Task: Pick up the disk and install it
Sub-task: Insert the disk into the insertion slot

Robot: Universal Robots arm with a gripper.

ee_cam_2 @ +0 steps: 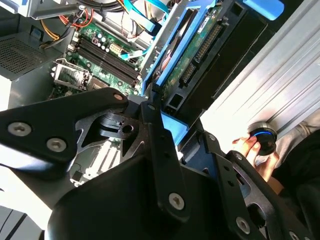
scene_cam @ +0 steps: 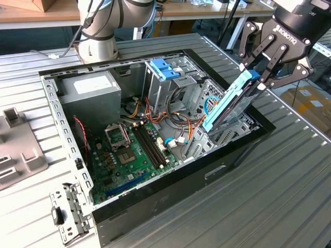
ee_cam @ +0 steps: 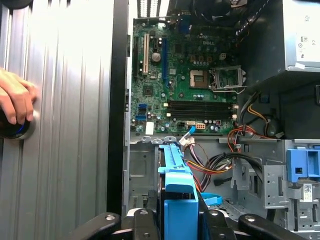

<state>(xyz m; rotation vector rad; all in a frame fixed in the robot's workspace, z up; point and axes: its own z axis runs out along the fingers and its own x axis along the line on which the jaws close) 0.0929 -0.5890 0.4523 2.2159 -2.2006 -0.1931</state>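
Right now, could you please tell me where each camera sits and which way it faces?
Exterior view: off the arm, raised, looking down into the open computer case; the arm's base and the gripper, shut on the tilted disk, show.
First wrist view: at the wrist, looking along the disk's edge into the case; gripper links show.
Second wrist view: at the wrist, facing the disk's circuit-board side; gripper links show.
Both wrist views share the motherboard and a person's hand.

Open computer case [scene_cam: 155,209] on ribbed table [scene_cam: 274,206]; green motherboard [scene_cam: 120,161] inside.
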